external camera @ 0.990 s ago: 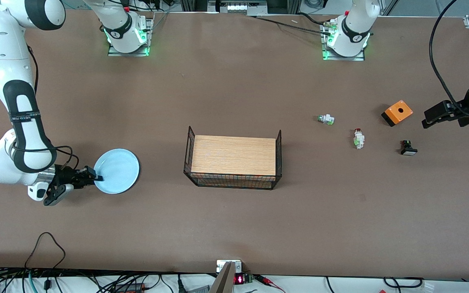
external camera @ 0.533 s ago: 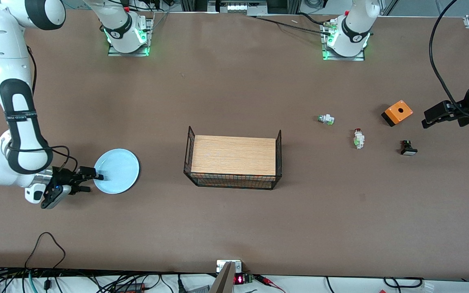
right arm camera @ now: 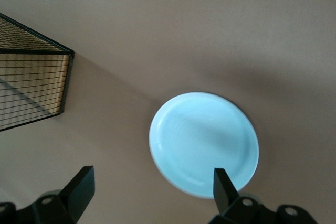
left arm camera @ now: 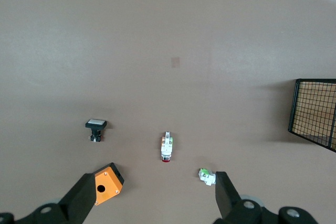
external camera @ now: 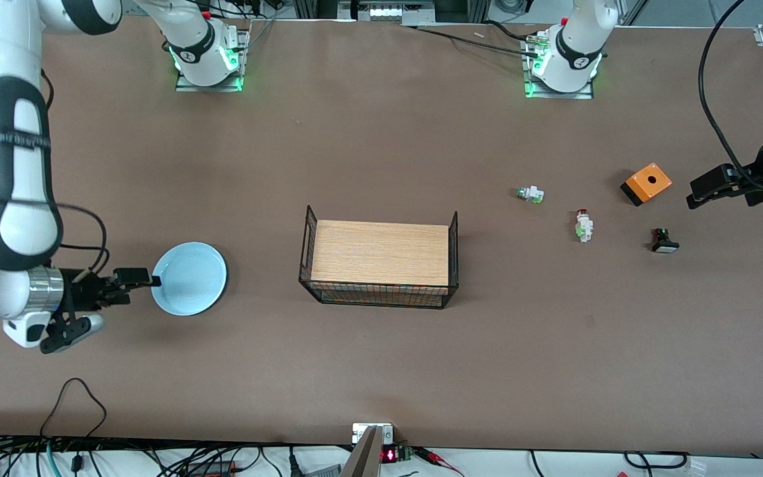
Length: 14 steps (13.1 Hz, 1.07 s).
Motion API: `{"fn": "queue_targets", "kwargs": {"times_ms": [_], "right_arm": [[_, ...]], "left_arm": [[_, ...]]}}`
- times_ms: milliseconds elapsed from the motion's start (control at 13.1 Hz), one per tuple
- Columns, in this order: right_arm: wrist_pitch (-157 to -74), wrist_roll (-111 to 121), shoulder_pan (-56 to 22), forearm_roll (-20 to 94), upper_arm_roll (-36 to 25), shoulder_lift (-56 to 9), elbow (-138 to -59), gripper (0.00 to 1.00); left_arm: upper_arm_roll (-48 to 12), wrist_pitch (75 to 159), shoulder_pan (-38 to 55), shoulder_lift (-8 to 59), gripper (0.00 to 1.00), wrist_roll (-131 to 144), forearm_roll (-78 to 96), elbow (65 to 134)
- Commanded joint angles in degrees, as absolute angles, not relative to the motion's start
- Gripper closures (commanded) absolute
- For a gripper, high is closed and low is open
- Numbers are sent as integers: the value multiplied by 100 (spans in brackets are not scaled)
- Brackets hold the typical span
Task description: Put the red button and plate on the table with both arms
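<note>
The pale blue plate (external camera: pixel 189 278) lies flat on the brown table (external camera: pixel 381 371) toward the right arm's end; it also shows in the right wrist view (right arm camera: pixel 203 142). My right gripper (external camera: pixel 138 286) is open and empty, well above the plate's rim, and in its own view (right arm camera: pixel 153 179) one finger overlaps the rim. The red button (external camera: pixel 583 225) lies on its side on the table toward the left arm's end, and shows in the left wrist view (left arm camera: pixel 166 147). My left gripper (external camera: pixel 709 189) waits open and empty above the table beside the orange box, as its own view (left arm camera: pixel 154 182) shows.
A light wood board with black mesh sides (external camera: pixel 379 262) stands mid-table. Around the red button lie a green-capped switch (external camera: pixel 530 194), a black switch with a white cap (external camera: pixel 664 241) and an orange box (external camera: pixel 646 183). Cables run along the table edge nearest the front camera.
My right gripper has risen well above the plate's rim. The plate stays flat where it was. The left arm has not moved.
</note>
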<state>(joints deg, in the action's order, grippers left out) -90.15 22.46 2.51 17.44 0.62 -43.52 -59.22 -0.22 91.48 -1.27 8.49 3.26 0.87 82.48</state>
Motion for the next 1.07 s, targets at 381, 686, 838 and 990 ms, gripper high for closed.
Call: {"fn": "queue_targets", "kwargs": {"times_ms": [381,686,838,990], "right_arm": [[-7525,176,-342,871,44,-2884,-5959,0],[-6734,255,-360,722,61,-2602,-6047,0],[-6391,246,-509,450,70,-2523,-6169,0],[-6468,290,-484,238,70,-2557,-6231,0]], "left_arm": [[-26,9123,-176,747,0,229,149,8341],[-53,9167,-167,747,0,229,149,8341],[-53,9158,-167,730,0,220,149,8350],[-53,9158,-167,729,0,220,149,8350]]}}
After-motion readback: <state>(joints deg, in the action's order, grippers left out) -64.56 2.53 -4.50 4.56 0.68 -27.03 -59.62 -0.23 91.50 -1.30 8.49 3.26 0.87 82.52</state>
